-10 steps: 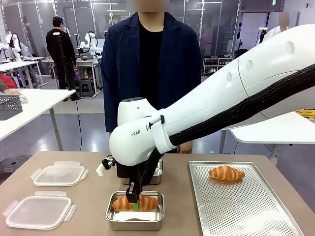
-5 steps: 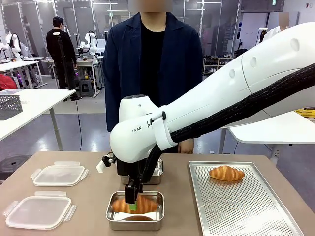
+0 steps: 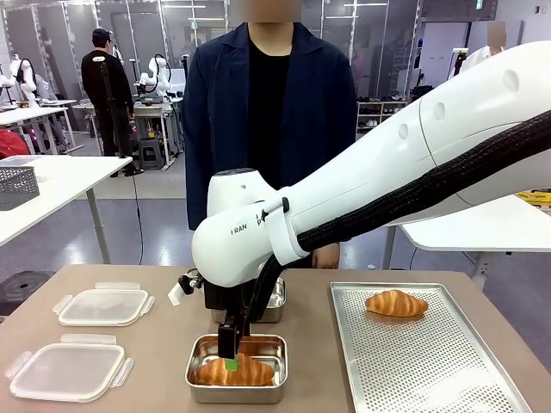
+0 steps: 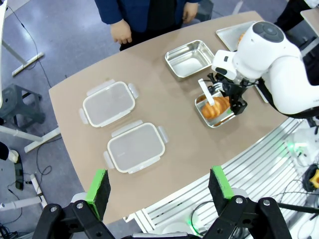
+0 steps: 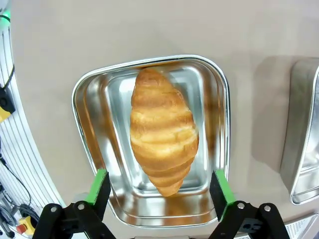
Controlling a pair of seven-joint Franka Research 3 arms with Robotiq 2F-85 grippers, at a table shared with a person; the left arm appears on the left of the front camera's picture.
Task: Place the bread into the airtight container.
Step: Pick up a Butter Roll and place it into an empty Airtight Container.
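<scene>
The right gripper point(image 5: 158, 186) hung just above the near steel container point(image 5: 90, 112). Its green-padded fingers point(image 5: 98, 185) were spread wide on either side of the croissant point(image 5: 163, 134), apart from it and holding nothing. The croissant lay flat on the bottom of that container. An empty steel container point(image 4: 189, 58) stood just beyond it. Two clear lids point(image 4: 108, 103) lay on the bench point(image 4: 164, 104) toward the robot's left, and a second croissant point(image 3: 395, 303) rested on the perforated tray point(image 3: 430, 370). The left gripper point(image 4: 158, 183) hovered high over the bench, wide open and empty.
</scene>
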